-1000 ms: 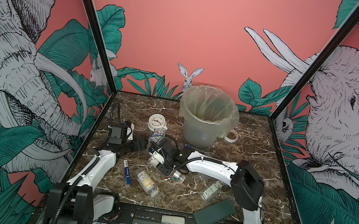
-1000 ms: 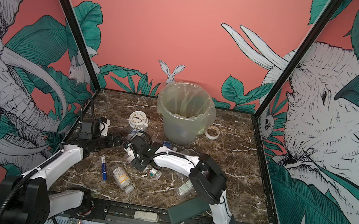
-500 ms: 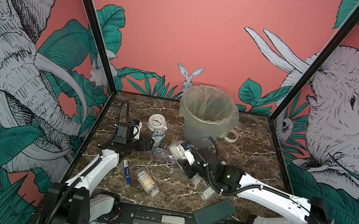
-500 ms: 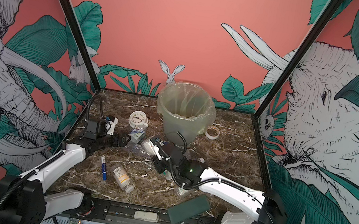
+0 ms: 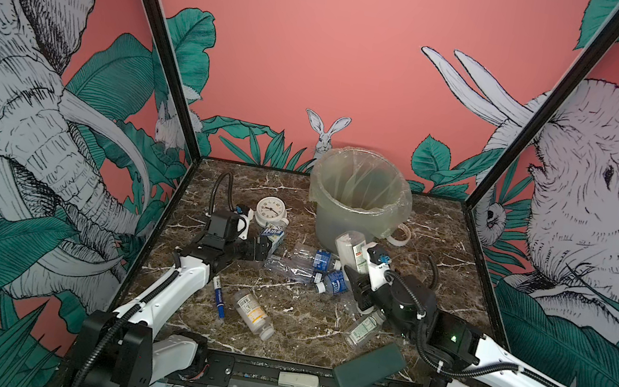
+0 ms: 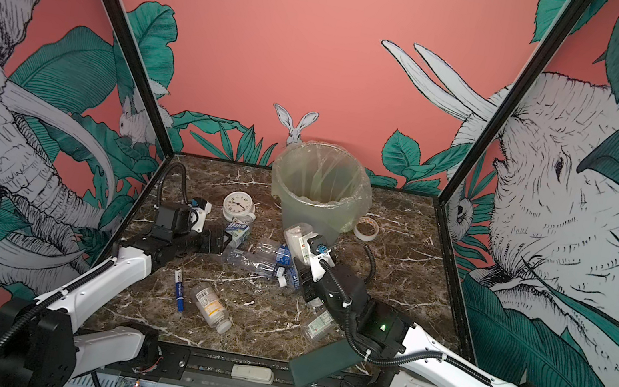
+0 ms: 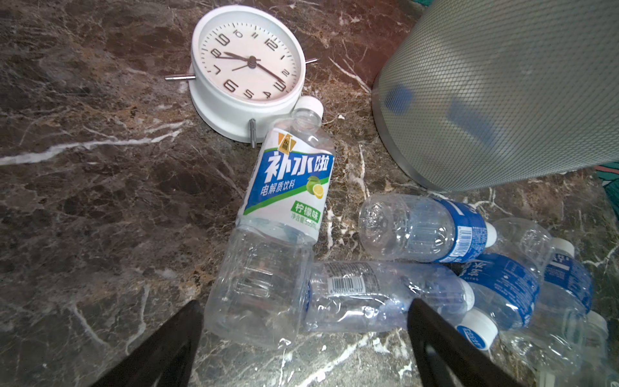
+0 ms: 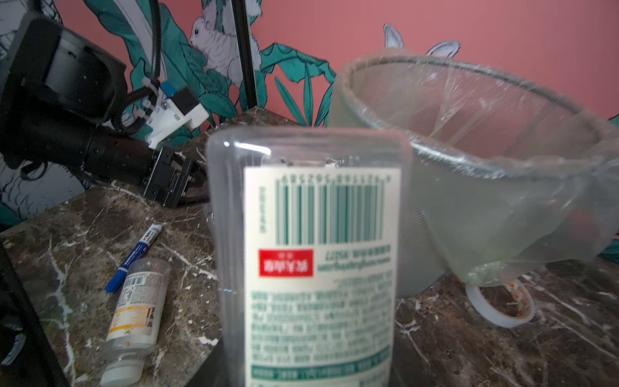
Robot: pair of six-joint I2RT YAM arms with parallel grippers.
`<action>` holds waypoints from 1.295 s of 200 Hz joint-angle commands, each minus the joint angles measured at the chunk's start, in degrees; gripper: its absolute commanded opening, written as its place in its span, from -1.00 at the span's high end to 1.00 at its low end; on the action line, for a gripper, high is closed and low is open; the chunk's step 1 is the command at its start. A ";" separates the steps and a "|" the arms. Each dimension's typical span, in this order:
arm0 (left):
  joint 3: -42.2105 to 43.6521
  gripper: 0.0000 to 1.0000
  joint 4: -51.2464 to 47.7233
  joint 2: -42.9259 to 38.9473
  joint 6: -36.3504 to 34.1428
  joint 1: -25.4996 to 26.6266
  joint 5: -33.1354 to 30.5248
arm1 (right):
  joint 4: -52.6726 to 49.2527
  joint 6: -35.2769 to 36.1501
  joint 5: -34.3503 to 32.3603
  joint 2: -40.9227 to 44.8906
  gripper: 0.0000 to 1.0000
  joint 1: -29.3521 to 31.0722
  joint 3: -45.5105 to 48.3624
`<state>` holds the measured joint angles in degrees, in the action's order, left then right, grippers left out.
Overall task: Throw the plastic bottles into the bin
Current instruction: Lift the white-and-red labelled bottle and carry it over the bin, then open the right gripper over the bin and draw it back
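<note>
Presently my right gripper (image 5: 357, 271) clamps the white-labelled bottle (image 8: 315, 251), held up beside the bin (image 5: 358, 209) near the far edge of the table (image 5: 439, 240), evidently for dropping in; my left gripper (image 7: 304, 306) gapes empty.

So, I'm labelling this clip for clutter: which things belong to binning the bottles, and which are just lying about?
Job: bin, held white-labelled bottle, lemon-label bottle, blue-label bottles, two pill-type bottles.
Lying about: clock, marker pen, tape roll, dark green block.
</note>
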<state>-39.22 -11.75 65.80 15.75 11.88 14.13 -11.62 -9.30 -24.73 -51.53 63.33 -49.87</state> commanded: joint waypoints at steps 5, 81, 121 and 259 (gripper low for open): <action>-1.56 -0.92 0.37 0.50 -1.18 0.56 -1.19 | -0.89 6.21 -5.10 0.61 0.20 -1.11 -6.40; -1.03 -0.92 1.23 0.58 -1.68 0.78 -1.19 | -10.07 11.96 10.92 -22.24 0.20 -18.61 -46.87; -1.22 -0.92 1.57 1.47 -1.53 0.83 -1.04 | -20.26 8.90 14.70 -45.57 -0.53 -25.82 -74.87; -6.83 -0.93 -1.79 4.35 -3.44 1.81 -4.31 | -15.36 3.07 15.04 -28.55 -0.98 -28.16 -48.74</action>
<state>-43.00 -12.49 69.08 13.67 12.82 11.38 -29.58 -4.21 -9.98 -83.81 35.09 -103.70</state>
